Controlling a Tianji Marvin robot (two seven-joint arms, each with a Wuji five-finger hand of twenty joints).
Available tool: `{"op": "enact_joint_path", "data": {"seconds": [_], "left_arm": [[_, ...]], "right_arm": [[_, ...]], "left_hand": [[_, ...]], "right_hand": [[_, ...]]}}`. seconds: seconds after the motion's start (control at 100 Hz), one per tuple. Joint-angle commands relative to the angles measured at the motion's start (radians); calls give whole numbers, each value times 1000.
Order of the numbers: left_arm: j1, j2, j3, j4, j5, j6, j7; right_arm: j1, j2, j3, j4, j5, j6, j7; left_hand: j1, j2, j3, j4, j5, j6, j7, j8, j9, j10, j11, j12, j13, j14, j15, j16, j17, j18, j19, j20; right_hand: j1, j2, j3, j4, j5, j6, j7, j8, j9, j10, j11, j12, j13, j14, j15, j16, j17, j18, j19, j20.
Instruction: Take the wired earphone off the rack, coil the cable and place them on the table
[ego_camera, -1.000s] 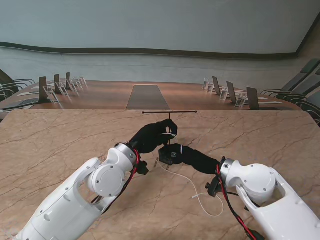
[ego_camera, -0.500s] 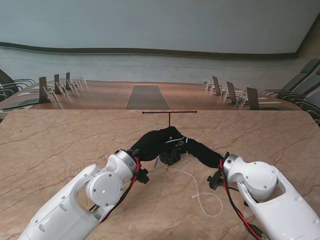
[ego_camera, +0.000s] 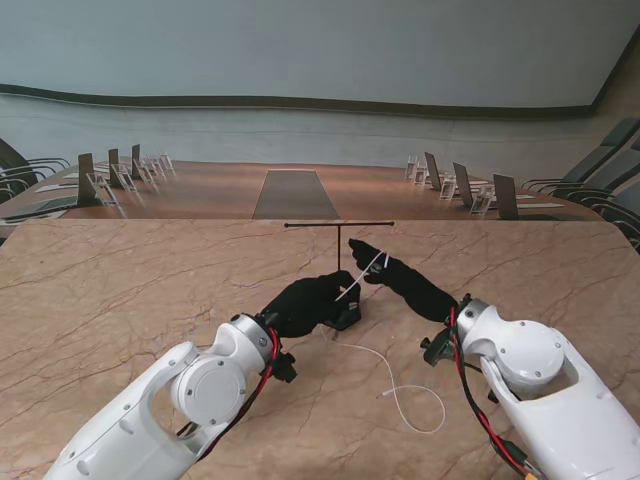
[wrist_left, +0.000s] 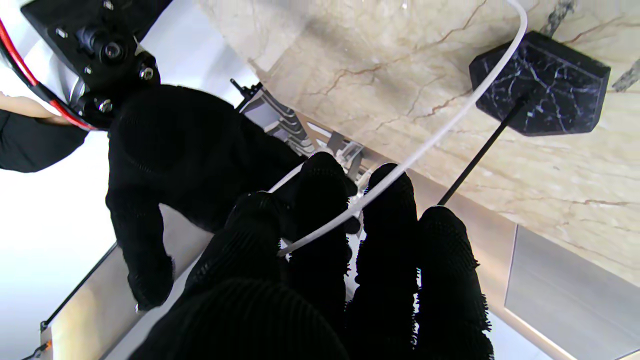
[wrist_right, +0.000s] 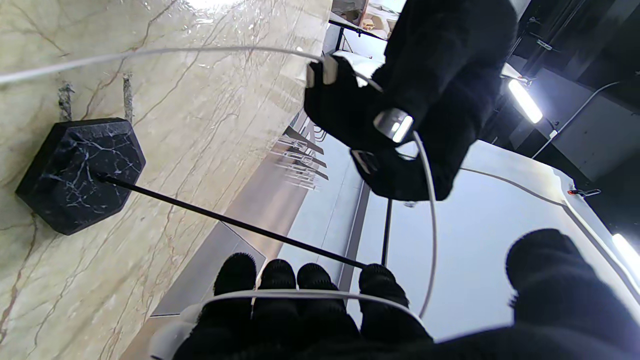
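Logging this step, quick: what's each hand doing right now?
Left hand: shut on the cable.
Right hand: open, the cable draped over its fingers.

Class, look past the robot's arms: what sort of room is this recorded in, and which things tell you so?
Most likely a conference room: a long marble-topped table, rows of chairs along a second long table beyond, and small stands set at each seat.
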Motion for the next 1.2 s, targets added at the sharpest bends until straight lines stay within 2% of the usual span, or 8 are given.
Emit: {"op": "enact_joint_path", "data": {"seconds": [0.0, 0.47, 0.5, 0.69, 0.73, 1.04, 1.19], "left_arm": [[4, -2, 15, 13, -7, 9, -9], [-59, -14, 91, 88, -55, 40, -23], [-63, -15, 94, 92, -59, 41, -23], [-86, -23, 112, 122, -79, 46, -17], [-92, -24, 116, 127, -82, 48, -18], [-128, -30, 134, 161, -78, 41, -15], [-146, -36, 136, 185, -79, 29, 0]], "right_arm": [[3, -3, 0, -16, 3, -13, 1], [22, 20, -15, -102, 23, -72, 76], [21, 22, -15, -109, 25, -75, 82], [16, 31, -16, -149, 42, -102, 112], [13, 33, -16, -157, 47, -109, 119], [-13, 63, -2, -242, 56, -127, 222], [-19, 70, -12, -263, 73, -136, 248]], "left_hand": [[69, 31, -8, 4, 2, -29, 19, 36, -6, -3, 43, 20, -9, -7, 18, 16, -18, -7, 35, 17], [69, 50, -5, 9, -8, -35, 18, 52, -31, -14, 35, 22, -34, -18, -9, 15, -46, -21, 11, 4], [69, 52, -4, 9, -9, -33, 17, 52, -33, -14, 35, 22, -35, -18, -10, 15, -47, -22, 10, 3], [69, 50, 1, 9, -10, -29, 20, 53, -34, -14, 39, 23, -39, -19, -17, 12, -50, -19, 7, -2], [69, 50, 1, 9, -10, -30, 20, 52, -34, -13, 39, 23, -40, -18, -18, 12, -52, -18, 5, -3], [69, 53, 0, 10, -12, -35, 18, 48, -38, -14, 34, 20, -44, -20, -33, 4, -58, -18, -4, -16], [69, 52, -10, 8, -5, -50, 15, 43, -35, -16, 32, 19, -39, -23, -34, 1, -48, -17, -1, -20]], "right_hand": [[-34, -10, 13, -8, 19, -23, -13, -11, -18, -34, -20, -14, -28, -47, -22, -1, -6, -60, -23, 26], [-6, -11, 16, -4, 16, -32, 14, 23, -10, -28, 11, 1, -18, -42, 0, 3, 12, -58, -28, 36], [12, -6, -7, -2, 8, -34, 17, 80, -14, -29, 23, 4, -21, -41, 9, -6, 14, -58, -32, 40], [34, -4, -7, 1, 10, -37, 19, 106, -7, -24, 34, 9, -13, -38, 21, -4, 26, -53, -24, 44], [49, 1, -25, 1, 4, -39, 21, 147, -12, -23, 52, 18, -16, -36, 33, -5, 22, -54, -10, 43], [84, 15, -48, 8, 1, -56, 20, 203, -8, -9, 79, 30, -14, -22, 56, -3, 20, -46, 22, 31], [95, 16, -54, 9, 2, -57, 19, 216, -3, -2, 90, 35, -4, -11, 76, 0, 21, -41, 34, 26]]}}
